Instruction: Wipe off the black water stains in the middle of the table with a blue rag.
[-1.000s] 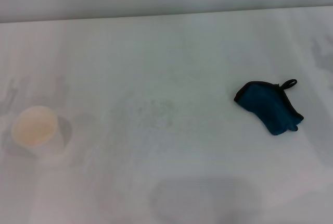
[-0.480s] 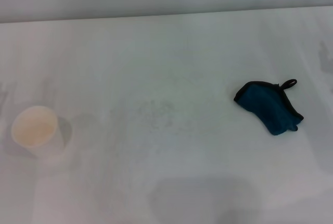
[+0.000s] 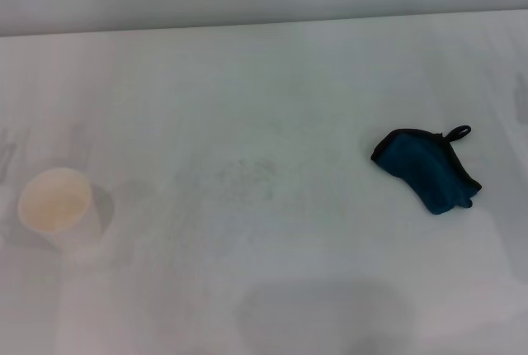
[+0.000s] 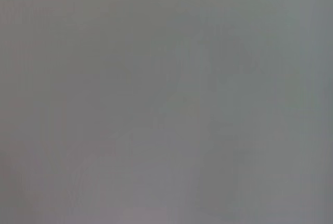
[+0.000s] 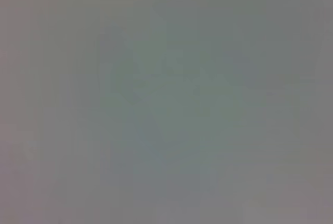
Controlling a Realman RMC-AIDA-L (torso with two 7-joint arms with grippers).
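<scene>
The blue rag (image 3: 429, 169) lies crumpled on the right side of the white table (image 3: 272, 82), with its small hanging loop pointing to the far right. No dark blotch of black water stains shows anywhere. The middle of the table has only a faint patch of grey speckles (image 3: 243, 177). Neither gripper is in the head view. Both wrist views show only a plain grey surface with no fingers and no object.
A cream paper cup (image 3: 56, 206) stands upright near the table's left edge. The table's far edge (image 3: 264, 23) meets a grey wall. A soft grey shadow (image 3: 322, 318) lies at the near middle.
The faint arm shadows at the table's left and right edges have faded and slid outward. The rag and the cup have not moved.
</scene>
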